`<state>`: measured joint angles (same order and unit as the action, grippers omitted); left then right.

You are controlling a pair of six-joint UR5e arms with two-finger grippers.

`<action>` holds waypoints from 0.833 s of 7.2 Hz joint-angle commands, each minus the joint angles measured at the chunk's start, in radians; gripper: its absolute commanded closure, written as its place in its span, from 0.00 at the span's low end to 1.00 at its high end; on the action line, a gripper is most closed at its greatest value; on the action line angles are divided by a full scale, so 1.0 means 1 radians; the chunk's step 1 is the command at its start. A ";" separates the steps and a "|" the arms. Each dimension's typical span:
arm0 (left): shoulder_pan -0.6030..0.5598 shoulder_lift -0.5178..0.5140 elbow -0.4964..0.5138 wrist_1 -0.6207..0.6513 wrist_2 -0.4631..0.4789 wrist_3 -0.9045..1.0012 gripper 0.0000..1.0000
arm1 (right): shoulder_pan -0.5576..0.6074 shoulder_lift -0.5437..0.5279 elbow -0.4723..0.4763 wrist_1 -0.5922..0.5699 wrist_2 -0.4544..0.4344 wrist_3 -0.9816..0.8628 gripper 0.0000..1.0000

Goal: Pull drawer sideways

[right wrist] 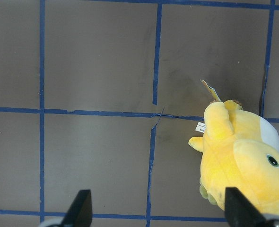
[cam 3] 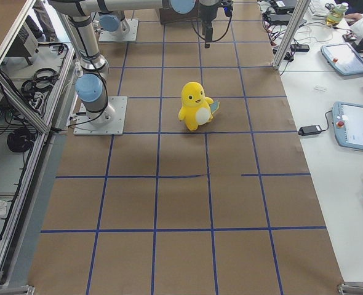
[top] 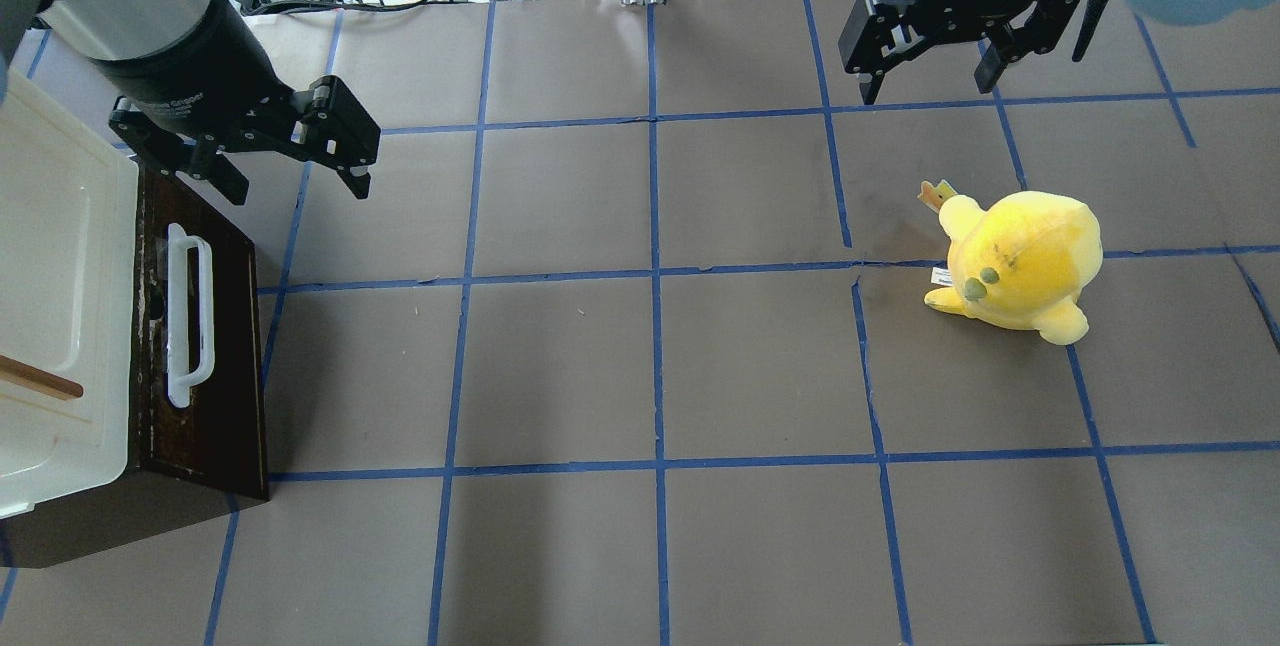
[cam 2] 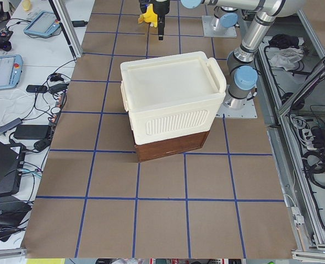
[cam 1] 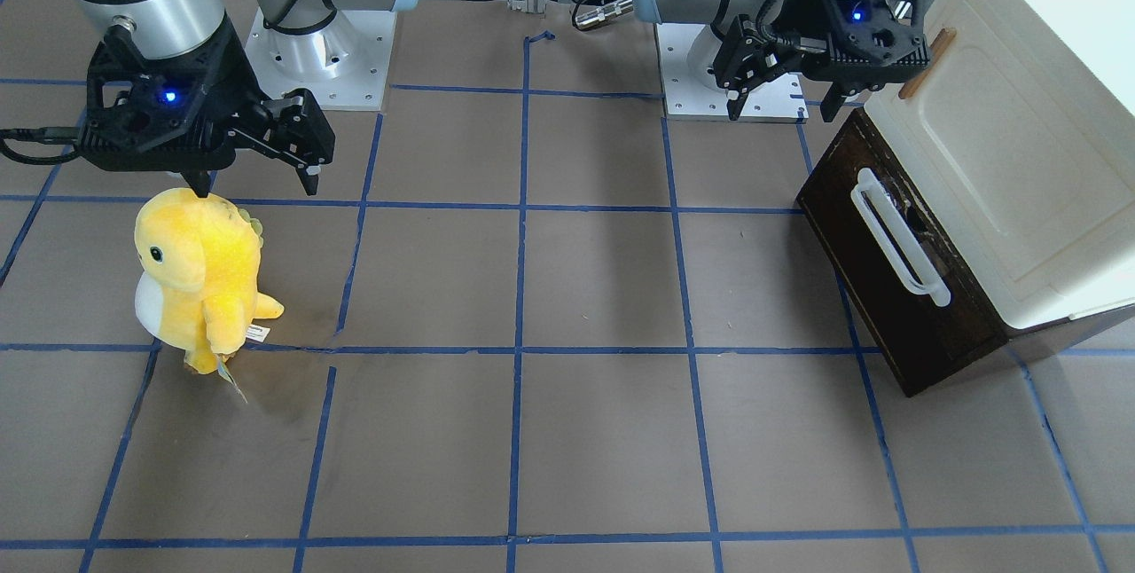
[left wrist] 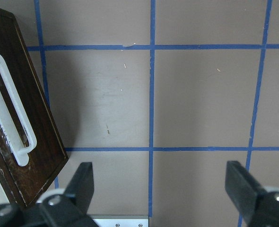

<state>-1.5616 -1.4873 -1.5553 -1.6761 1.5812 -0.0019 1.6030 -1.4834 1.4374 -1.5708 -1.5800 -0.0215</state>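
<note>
1. At the far left of the overhead view, the drawer sits under a cream-white cabinet at the robot's left end of the counter. Its dark front looks flush with the body and no pale inner wall shows, so it appears shut and the pull not yet begun.
2. A little to the right, the left pincer hangs above the counter. Its jaws are spread wide with nothing between them. It is near one end of the white bar handle but apart from it. On this evidence the whole job is left: reach the handle, close on it, and draw the drawer sideways.
3. Far to the right, the right pincer is likewise wide open and empty. It hovers near a yellow plush toy, well apart from the drawer.
4. The left wrist view shows the slot between bar and wood, where a finger could hook in, which the overhead view flattens.
5. The exterior left view shows only the cabinet's plain side and a brown strip below it, with the handle hidden.
6. The right wrist view holds only the toy and counter, with no drawer at all.
</note>
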 commanded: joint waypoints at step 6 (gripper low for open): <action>-0.053 -0.126 -0.037 0.239 0.002 -0.146 0.00 | 0.000 0.000 0.000 0.000 0.000 0.000 0.00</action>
<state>-1.5809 -1.5799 -1.5883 -1.4595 1.5731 -0.0740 1.6030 -1.4833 1.4374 -1.5708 -1.5804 -0.0215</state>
